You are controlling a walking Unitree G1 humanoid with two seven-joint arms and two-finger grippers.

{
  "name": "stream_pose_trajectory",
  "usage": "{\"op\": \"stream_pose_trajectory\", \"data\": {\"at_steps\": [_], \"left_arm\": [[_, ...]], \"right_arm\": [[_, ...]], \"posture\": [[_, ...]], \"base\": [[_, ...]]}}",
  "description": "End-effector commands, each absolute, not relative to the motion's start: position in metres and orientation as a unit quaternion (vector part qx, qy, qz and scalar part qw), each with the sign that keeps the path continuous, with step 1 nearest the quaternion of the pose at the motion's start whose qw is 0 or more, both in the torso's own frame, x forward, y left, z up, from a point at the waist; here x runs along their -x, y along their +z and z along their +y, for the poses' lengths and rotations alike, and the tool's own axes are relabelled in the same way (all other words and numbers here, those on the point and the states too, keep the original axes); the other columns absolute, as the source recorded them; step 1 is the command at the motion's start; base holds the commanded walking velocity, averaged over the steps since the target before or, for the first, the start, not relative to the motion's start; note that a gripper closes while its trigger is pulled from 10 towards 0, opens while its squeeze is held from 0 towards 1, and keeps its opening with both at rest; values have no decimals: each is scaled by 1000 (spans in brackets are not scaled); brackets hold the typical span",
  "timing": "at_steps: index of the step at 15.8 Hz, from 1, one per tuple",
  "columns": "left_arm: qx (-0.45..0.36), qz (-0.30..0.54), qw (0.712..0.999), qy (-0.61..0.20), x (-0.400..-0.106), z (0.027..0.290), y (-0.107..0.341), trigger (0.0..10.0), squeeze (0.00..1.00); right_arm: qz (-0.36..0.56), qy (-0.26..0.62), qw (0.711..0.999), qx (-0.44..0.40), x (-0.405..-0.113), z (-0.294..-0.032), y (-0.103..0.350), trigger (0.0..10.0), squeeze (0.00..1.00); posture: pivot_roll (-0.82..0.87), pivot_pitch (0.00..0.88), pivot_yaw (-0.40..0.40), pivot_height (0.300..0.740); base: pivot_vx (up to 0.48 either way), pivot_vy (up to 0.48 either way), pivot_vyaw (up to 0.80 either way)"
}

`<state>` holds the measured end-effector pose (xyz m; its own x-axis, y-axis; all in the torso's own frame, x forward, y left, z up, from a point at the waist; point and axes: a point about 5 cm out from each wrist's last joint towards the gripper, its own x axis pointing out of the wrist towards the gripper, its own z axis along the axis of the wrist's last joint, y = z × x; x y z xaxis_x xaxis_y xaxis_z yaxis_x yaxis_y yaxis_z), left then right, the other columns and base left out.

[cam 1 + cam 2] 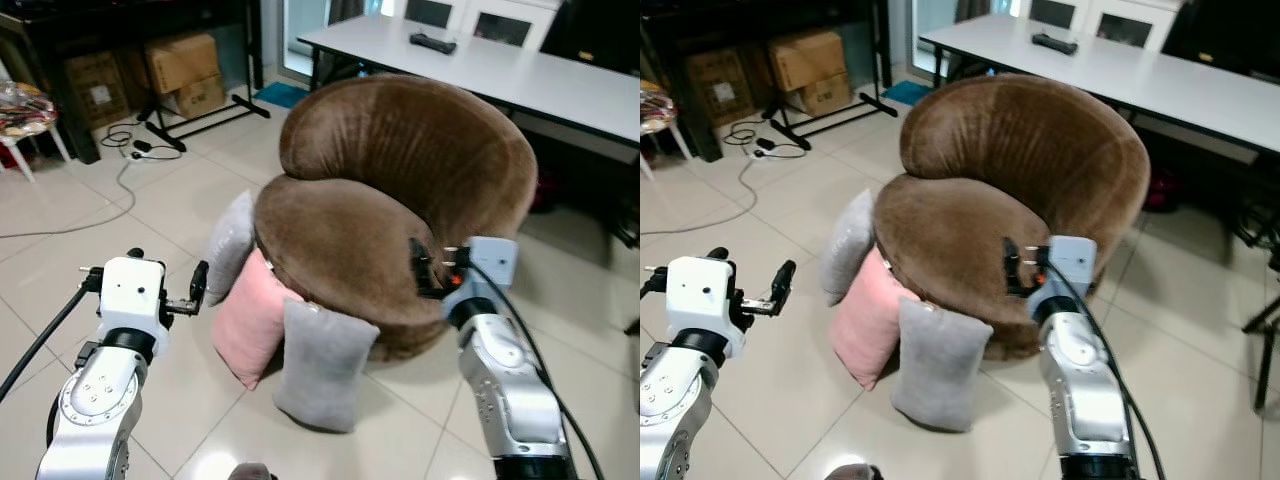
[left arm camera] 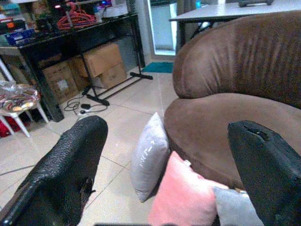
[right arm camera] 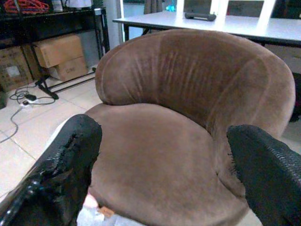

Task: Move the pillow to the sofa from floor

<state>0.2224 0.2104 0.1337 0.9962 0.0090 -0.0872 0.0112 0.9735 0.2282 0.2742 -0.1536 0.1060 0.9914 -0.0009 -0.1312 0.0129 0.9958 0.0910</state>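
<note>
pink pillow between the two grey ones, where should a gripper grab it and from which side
Grip the pink pillow by its upper edge, coming from above on the robot's left. It leans against the brown sofa with a grey pillow overlapping its right side, so the top left stays open. Both grippers are open.

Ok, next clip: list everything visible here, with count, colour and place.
Pillows: 3, leaning on the sofa's front on the floor; grey, pink, light grey.
Sofa: 1, brown, round, centre.
Table: 1, white, behind the sofa; dark remote on it.
Cardboard boxes: several, brown, far left under a dark shelf.
Cable: on the floor tiles, left.
Left gripper: open, near the pillows.
Right gripper: open, over the seat edge.
</note>
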Motion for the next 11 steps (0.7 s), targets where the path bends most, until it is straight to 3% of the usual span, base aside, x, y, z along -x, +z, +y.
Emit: {"op": "stream_pose_trajectory", "data": {"at_steps": [1,11], "left_arm": [[-113,43,993,-5,-224,210,135,10000,0],[-112,45,993,-8,-226,209,135,10000,0]], "right_arm": [[68,-2,996,-50,-277,-152,107,10000,0],[76,-20,996,-35,-278,-159,105,10000,0]], "posture": [[163,0,-58,740],[153,0,-56,740]], "base": [[304,0,0],[304,0,0]]}}
